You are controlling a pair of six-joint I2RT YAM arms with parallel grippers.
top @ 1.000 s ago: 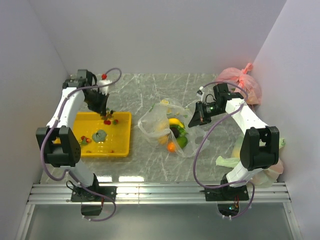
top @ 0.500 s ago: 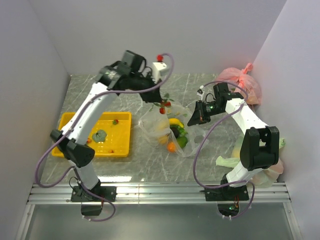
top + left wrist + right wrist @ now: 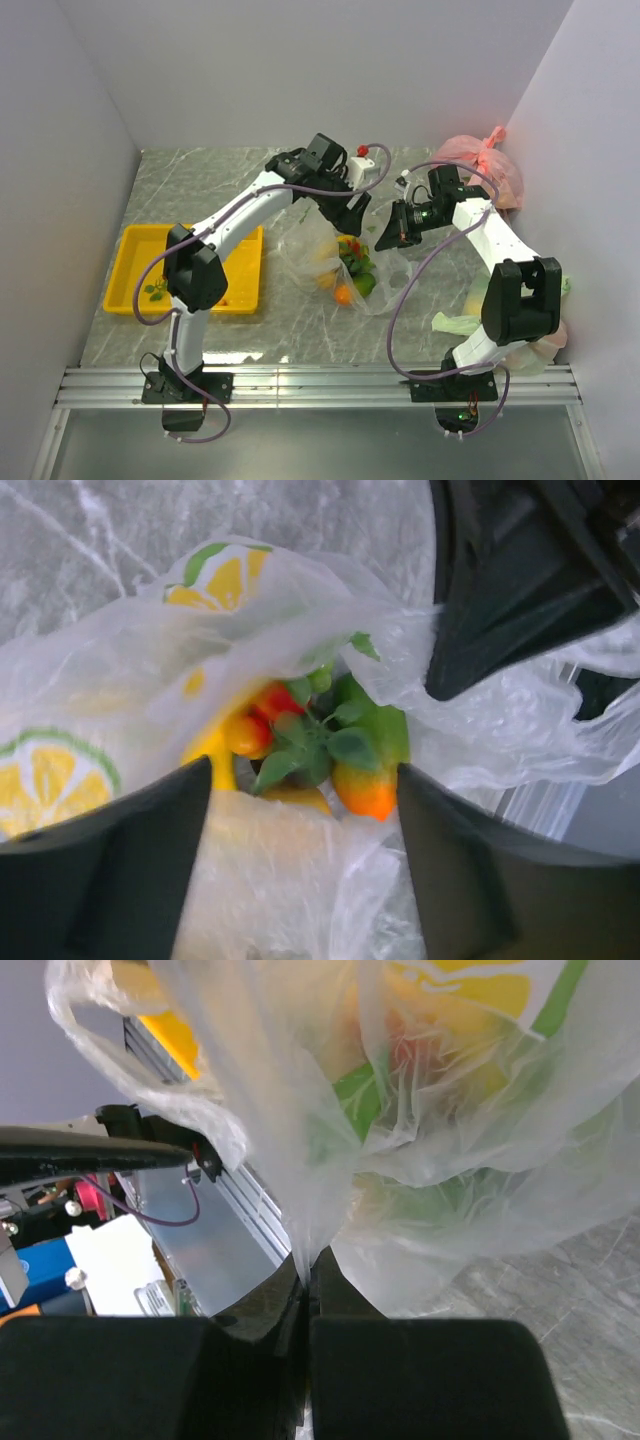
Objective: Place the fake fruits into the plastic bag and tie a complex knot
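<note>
The plastic bag [image 3: 318, 252] lies mid-table with its mouth held up. Inside it show a yellow banana [image 3: 347, 243], an orange [image 3: 343, 294] and a green fruit [image 3: 364, 283]. My left gripper [image 3: 352, 218] hangs open just above the mouth. In the left wrist view, the red berries [image 3: 262, 715] with green leaves sit in the bag [image 3: 300, 880], free of the open left gripper [image 3: 305, 790]. My right gripper [image 3: 390, 232] is shut on the bag's right edge. In the right wrist view, the film [image 3: 420, 1110] runs pinched into the shut right gripper [image 3: 306, 1258].
A yellow tray [image 3: 130, 240] lies at the left with a small green piece [image 3: 155, 290] in it. A pink knotted bag [image 3: 482, 165] sits at the back right, and pale green bags [image 3: 455, 322] lie beside the right arm's base.
My left arm swung from the yellow tray over to the bag with the berries, then opened; the berries now lie in the bag. The right gripper kept its hold.
</note>
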